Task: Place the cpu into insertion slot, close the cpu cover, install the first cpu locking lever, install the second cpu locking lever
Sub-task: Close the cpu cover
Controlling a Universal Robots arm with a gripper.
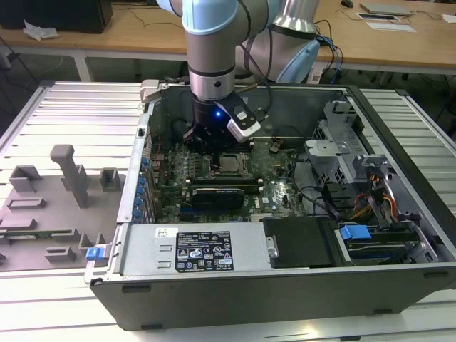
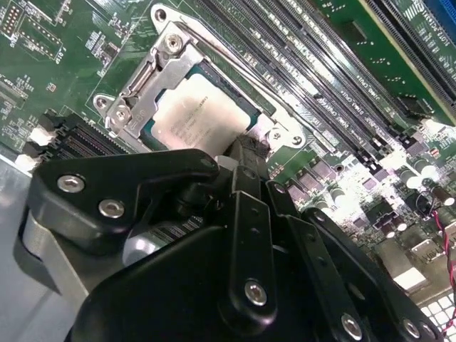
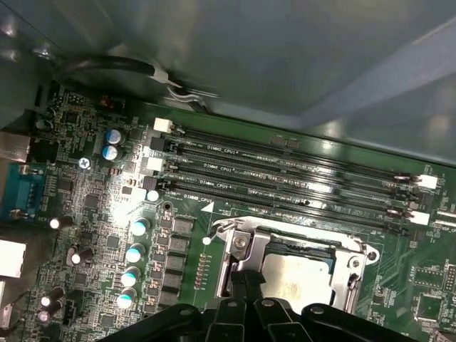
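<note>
Exterior view, room: pale wooden desks point(image 1: 107, 32) run behind the rig.
Exterior view, surface: ribbed silver metal table point(image 1: 78, 114). An open dark computer case point(image 1: 285, 299) lies flat on it, with grey plastic fixture blocks point(image 1: 68, 174) on the exterior view's left.
Exterior view, case: green motherboard point(image 1: 281, 192) on the case floor, and a grey labelled power-supply box point(image 1: 192, 249) along the near wall.
Exterior view, arm: silver-and-blue robot arm point(image 1: 210, 57) reaches down into the case. Its black gripper point(image 1: 212, 148) is just beside the cpu point(image 1: 229, 163), a small square chip with a dull silver top.
Second wrist view, cpu point(image 2: 196, 114): seated in the insertion slot point(image 2: 231, 92), a square black-framed socket.
Second wrist view, cpu cover point(image 2: 146, 85): thin silvery metal frame plate, lying down around the chip, whose top shows through the window.
Second wrist view, gripper point(image 2: 246, 151): claw narrow, tips drawn together at the cover's edge. I cannot tell whether anything thin is pinched.
First wrist view, board: long black memory slots point(image 3: 285, 167) run beside the socket. A row of teal-topped round capacitors point(image 3: 134, 253) stands nearby, with the grey case wall point(image 3: 285, 57) beyond.
First wrist view, gripper point(image 3: 246, 278): tip down beside the cpu point(image 3: 296, 278), at the edge of the cpu cover point(image 3: 354, 265).
</note>
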